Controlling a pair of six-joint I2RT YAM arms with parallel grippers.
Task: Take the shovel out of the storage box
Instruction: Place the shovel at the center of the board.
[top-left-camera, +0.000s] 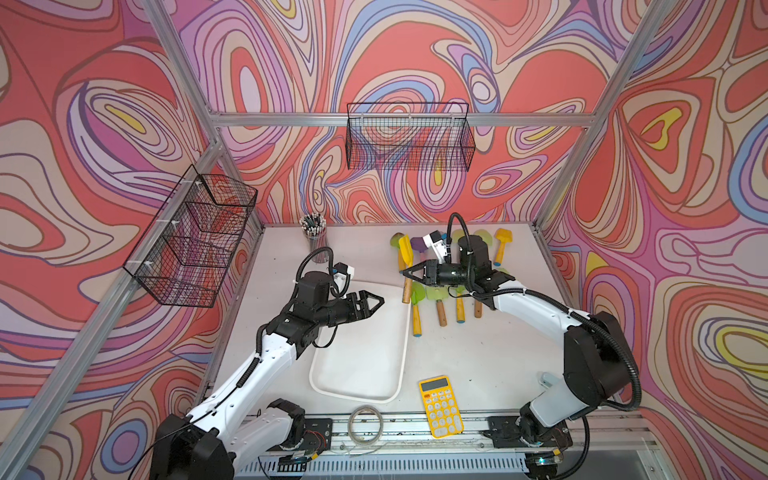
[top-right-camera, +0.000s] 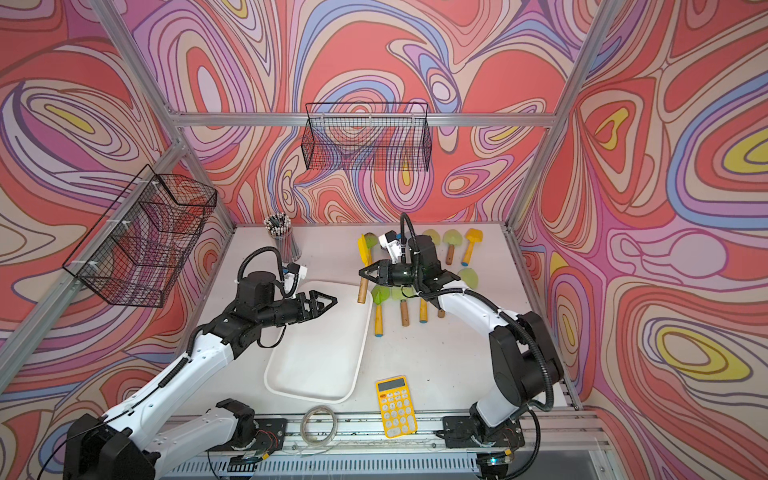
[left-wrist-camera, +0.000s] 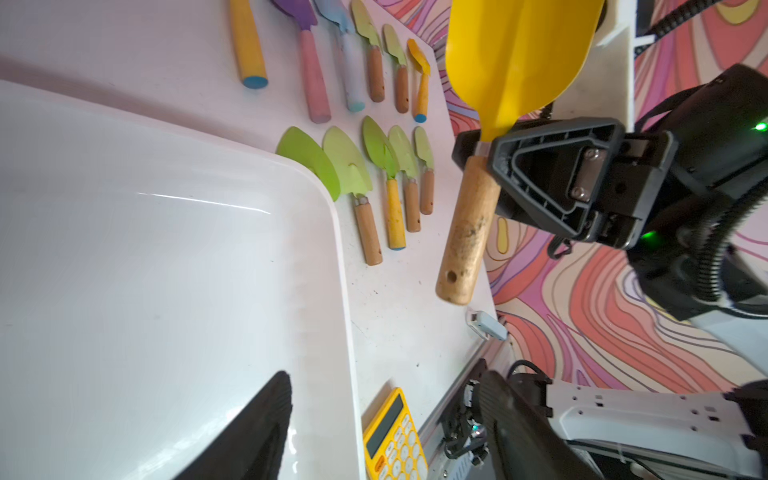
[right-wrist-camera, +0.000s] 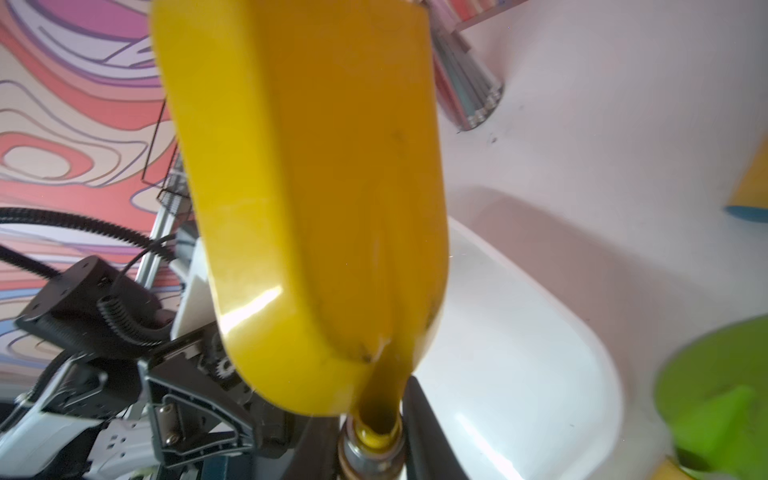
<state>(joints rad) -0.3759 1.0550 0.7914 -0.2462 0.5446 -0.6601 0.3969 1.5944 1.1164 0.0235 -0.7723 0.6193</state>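
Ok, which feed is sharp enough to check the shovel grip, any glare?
Left wrist view: sharp, right gripper shut on the yellow shovel, a glare streak on the storage box. Right wrist view: blade close and soft, green shovel blurred.

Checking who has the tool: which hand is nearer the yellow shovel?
Right. The right hand is shut on the yellow shovel where blade meets wooden handle. The left hand hangs open over the storage box, apart from the shovel.
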